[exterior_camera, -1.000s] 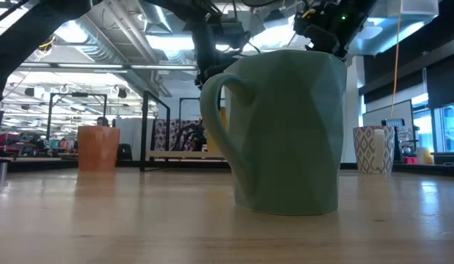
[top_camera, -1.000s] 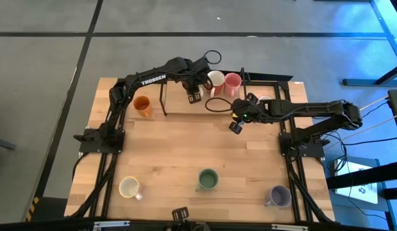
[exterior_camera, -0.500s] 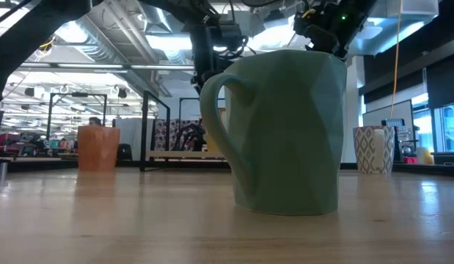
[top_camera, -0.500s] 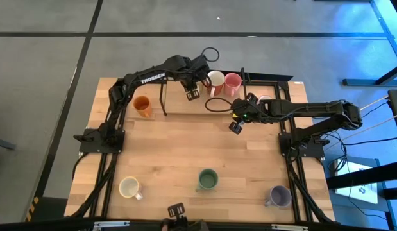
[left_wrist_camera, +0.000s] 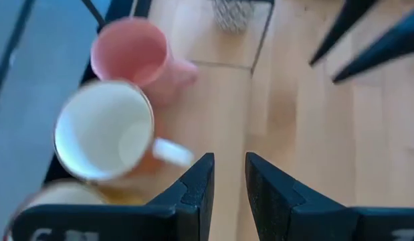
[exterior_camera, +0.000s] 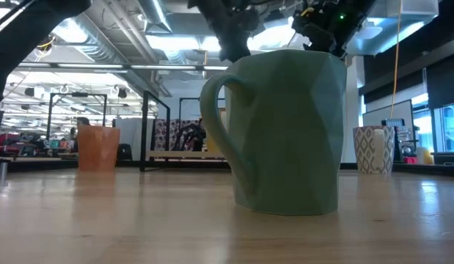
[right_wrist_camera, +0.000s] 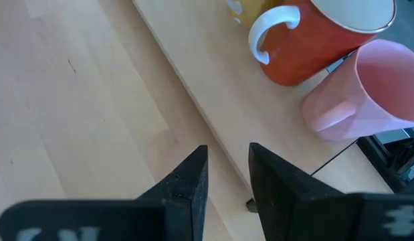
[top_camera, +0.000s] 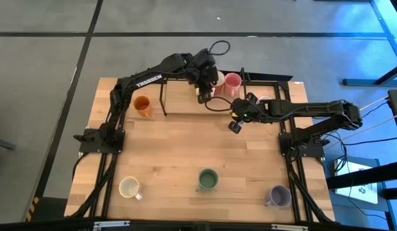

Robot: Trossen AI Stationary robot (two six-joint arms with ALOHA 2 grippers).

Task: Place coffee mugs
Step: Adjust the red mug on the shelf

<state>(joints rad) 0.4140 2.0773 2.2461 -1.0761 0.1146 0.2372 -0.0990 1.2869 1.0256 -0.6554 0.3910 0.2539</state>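
Observation:
On a raised wooden shelf (top_camera: 185, 102) at the table's far side stand a mug with a white inside and orange outside (top_camera: 215, 79) (left_wrist_camera: 105, 139) and a pink mug (top_camera: 232, 81) (left_wrist_camera: 130, 53). My left gripper (top_camera: 202, 95) (left_wrist_camera: 228, 167) hovers just left of them, slightly open, with nothing between its fingers. My right gripper (top_camera: 235, 124) (right_wrist_camera: 227, 157) hangs over the table near the shelf's right end, also slightly open and holding nothing. An orange mug (top_camera: 142, 105) stands at the far left. Cream (top_camera: 129, 187), green (top_camera: 207, 180) and lavender (top_camera: 279, 196) mugs stand along the near edge.
A patterned mug (exterior_camera: 373, 149) stands at the far right, partly under my right arm in the high view. The shelf rests on thin black legs (top_camera: 163, 99). A black cable loop (top_camera: 219, 46) arcs off my left wrist. Bare wood lies across the table's middle (top_camera: 185, 147).
My left gripper has risen and shifted toward the table's right, closer to the white-inside mug, tipping as it went; in the low view it has climbed almost out of the picture. Its finger gap looks unchanged. The mugs have stayed where they were.

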